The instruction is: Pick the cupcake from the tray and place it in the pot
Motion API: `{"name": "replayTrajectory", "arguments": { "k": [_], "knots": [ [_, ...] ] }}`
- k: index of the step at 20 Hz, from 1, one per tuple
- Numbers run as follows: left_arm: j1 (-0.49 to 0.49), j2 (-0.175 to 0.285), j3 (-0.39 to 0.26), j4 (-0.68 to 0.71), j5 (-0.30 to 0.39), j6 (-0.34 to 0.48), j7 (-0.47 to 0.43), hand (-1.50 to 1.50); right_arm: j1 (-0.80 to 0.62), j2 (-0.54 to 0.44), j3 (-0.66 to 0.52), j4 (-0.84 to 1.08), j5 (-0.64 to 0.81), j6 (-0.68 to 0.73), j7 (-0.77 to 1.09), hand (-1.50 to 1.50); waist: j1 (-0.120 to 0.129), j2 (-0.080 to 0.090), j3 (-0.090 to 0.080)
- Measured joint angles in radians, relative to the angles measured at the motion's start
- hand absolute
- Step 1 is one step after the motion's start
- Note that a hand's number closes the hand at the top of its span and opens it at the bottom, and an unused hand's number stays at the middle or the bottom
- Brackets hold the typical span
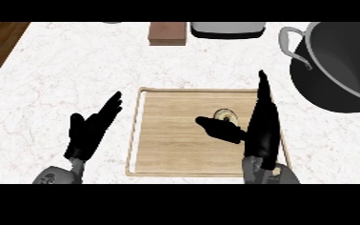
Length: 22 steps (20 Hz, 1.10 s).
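Note:
A small cupcake (225,115) with a pale top sits on the wooden tray (169,138), right of the tray's middle. My right hand (259,124) stands open over the tray's right side, fingers straight and pointing away, thumb reaching left just below the cupcake and partly hiding it. The cupcake lies between thumb and fingers, not held. The dark grey pot (336,62) with a light handle stands at the right edge of the counter, beyond the tray. My left hand (90,128) rests open left of the tray, over bare counter.
A brown block (168,32) and a grey-white appliance (226,29) stand along the counter's far edge. The marble counter (77,66) ends at a wooden strip at the far left.

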Motion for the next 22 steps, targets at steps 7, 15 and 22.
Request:
{"name": "replayTrajectory", "arguments": {
  "k": [7, 15, 22],
  "knots": [
    [-0.027, -0.007, 0.034, 0.03, -0.008, -0.038, 0.012, 0.0, 0.021, 0.0, 0.001, 0.07, -0.053, 0.035, -0.005, -1.5, -0.001, 0.001, 0.001],
    [-0.011, -0.05, 0.069, -0.002, -0.054, -0.048, 0.045, 0.0, 0.182, -0.017, 0.012, -0.001, -0.023, 0.004, -0.082, -1.5, -0.003, 0.0, 0.002],
    [-0.008, -0.061, 0.101, 0.01, -0.076, -0.079, 0.037, 0.0, 0.249, -0.005, 0.011, -0.001, -0.171, -0.091, -0.257, -1.5, -0.001, 0.0, 0.002]
  ]
}}
